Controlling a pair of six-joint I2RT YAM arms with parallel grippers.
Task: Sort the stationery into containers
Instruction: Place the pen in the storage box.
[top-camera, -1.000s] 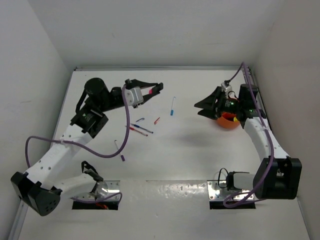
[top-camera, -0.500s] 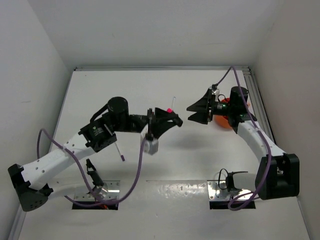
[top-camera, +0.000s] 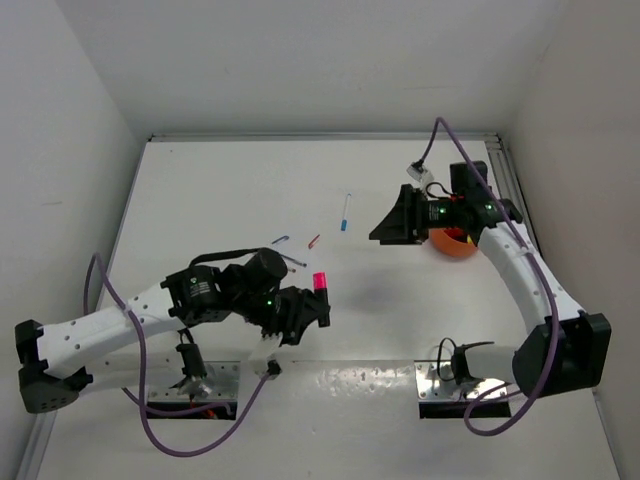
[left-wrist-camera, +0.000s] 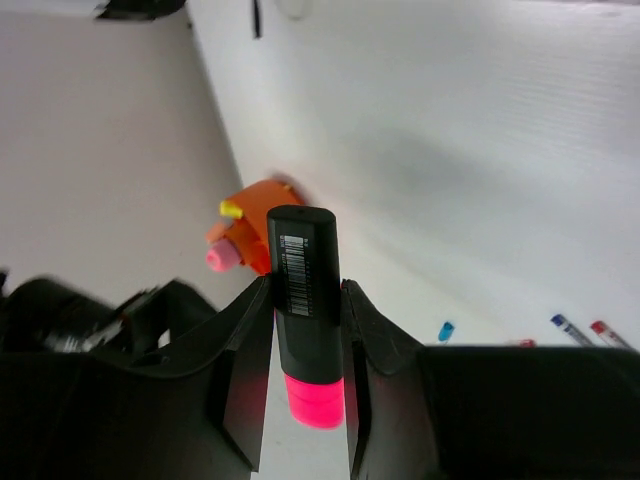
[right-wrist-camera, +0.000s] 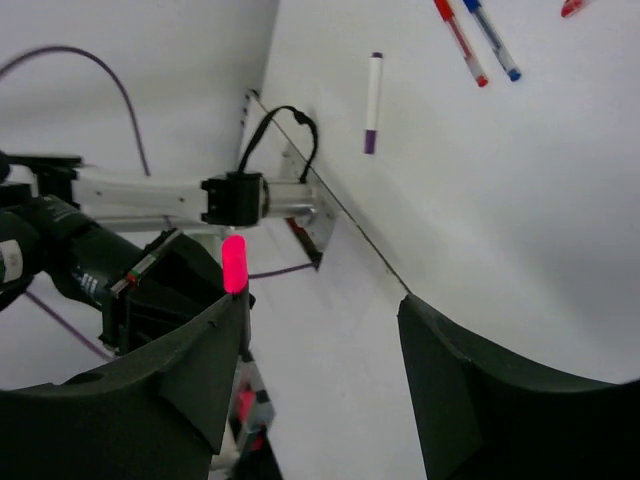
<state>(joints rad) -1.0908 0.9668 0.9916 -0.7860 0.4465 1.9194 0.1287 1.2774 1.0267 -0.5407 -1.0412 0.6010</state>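
My left gripper (top-camera: 312, 308) is shut on a marker (left-wrist-camera: 304, 290) with a black barrel and a pink cap (top-camera: 320, 281), held above the near middle of the table. My right gripper (top-camera: 381, 233) hangs open and holds nothing, just left of the orange bowl (top-camera: 460, 247). In the left wrist view the bowl (left-wrist-camera: 268, 222) holds a yellow and a pink item. A blue pen (top-camera: 345, 212), a red pen (top-camera: 314, 241) and another pen (top-camera: 280, 240) lie mid-table. The right wrist view, past the open right gripper (right-wrist-camera: 322, 305), shows a red pen (right-wrist-camera: 460, 40), a blue pen (right-wrist-camera: 495, 38) and a purple-tipped marker (right-wrist-camera: 372, 102).
White walls close in the table on the left, back and right. Metal base plates (top-camera: 330, 378) line the near edge. Purple cables (top-camera: 150, 430) loop from both arms. The left arm's body (top-camera: 220, 290) lies across the near left of the table.
The left arm has swung from the far side back toward the near edge, carrying the pink-capped marker. The right gripper stayed by the bowl, shifting slightly.
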